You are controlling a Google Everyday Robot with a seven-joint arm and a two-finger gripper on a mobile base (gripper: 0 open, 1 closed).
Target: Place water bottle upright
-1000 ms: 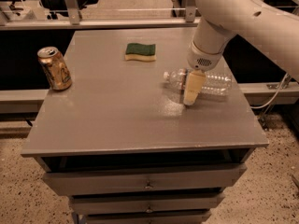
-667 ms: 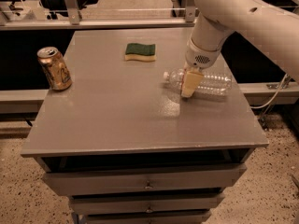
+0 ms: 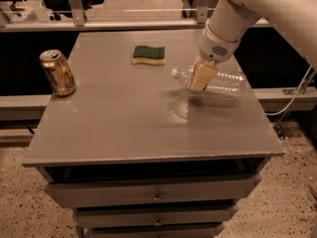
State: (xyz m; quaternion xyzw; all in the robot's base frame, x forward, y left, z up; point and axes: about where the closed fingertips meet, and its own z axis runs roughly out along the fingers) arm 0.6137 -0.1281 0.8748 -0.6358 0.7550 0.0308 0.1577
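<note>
The gripper [image 3: 200,82] is closed around the clear water bottle [image 3: 225,82], which lies on its side, while the gold can [image 3: 58,72] stands upright well apart.

The grey desk [image 3: 124,123] carries a gold can [image 3: 58,72] upright at left, a green sponge [image 3: 148,54] (far side), and a water bottle [image 3: 225,82] on its side at right, jaws at its upper body.

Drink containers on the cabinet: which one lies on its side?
The water bottle, at right under the gripper, lies flat; the gold can at left stands upright.
</note>
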